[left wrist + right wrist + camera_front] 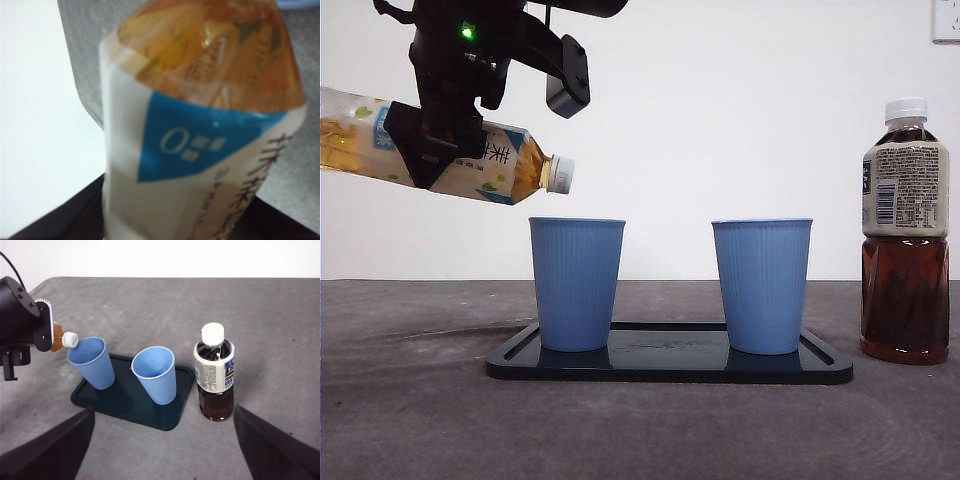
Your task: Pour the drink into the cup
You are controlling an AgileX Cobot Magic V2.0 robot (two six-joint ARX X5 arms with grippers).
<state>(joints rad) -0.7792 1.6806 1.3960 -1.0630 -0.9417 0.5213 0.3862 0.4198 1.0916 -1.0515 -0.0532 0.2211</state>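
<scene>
Dark tea bottle beside black tray

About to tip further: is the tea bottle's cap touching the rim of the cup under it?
Apart. The front view shows white wall between the cap of the tea bottle, held tilted by the left hand, and the rim of the left blue cup.

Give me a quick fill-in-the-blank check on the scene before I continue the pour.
1. The left gripper holds the tilted tea bottle, whose white cap is still ____.
2. The tray carries ____ blue cups.
3. The dark bottle stands ____ the tray, on the table.

Missing words: on; two; beside
</scene>
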